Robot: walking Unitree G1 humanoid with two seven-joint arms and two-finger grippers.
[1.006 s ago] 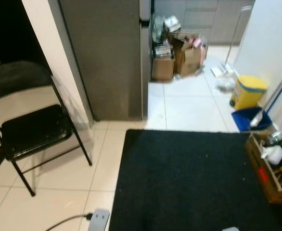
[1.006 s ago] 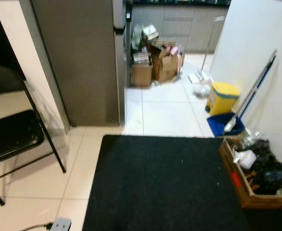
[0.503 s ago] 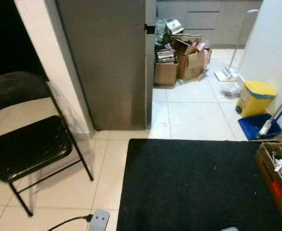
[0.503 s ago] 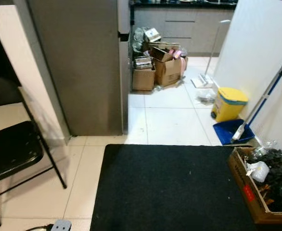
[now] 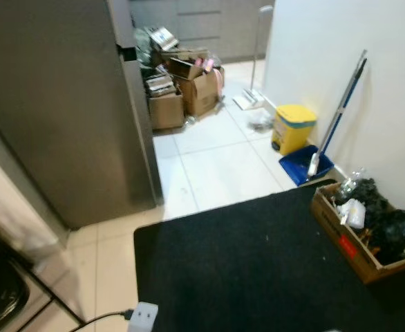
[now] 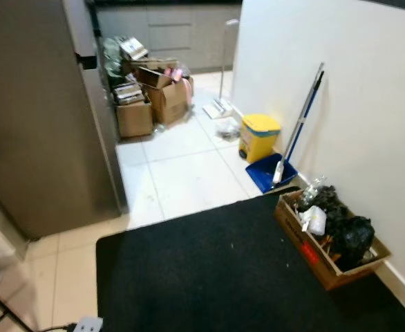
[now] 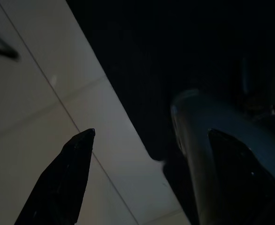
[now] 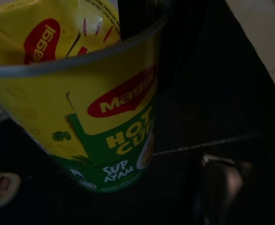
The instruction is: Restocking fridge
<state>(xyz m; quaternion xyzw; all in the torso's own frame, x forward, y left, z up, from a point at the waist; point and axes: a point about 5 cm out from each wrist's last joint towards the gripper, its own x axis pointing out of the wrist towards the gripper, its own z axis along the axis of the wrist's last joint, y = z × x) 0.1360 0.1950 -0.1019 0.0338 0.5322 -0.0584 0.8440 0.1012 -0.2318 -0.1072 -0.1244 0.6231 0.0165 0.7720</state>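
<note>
Yellow-and-green Maggi noodle cup (image 8: 88, 101) sits gripped in your right gripper (image 8: 109, 70); the tall grey steel fridge (image 5: 57, 117) stands far left. Left gripper (image 7: 151, 173), fingers spread and empty, hangs idle over the black mat (image 5: 258, 270).

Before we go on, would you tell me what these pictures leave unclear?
- Fridge: head views, cut off by the top and left edges; its front is turned away, so door state unknown.
- Crate contents: too small and dark to name.
- Chair: cut off at the left edge.
- Right gripper: right wrist view, the noodle cup hides how it is held.
- Left gripper: open, surroundings dark.
</note>
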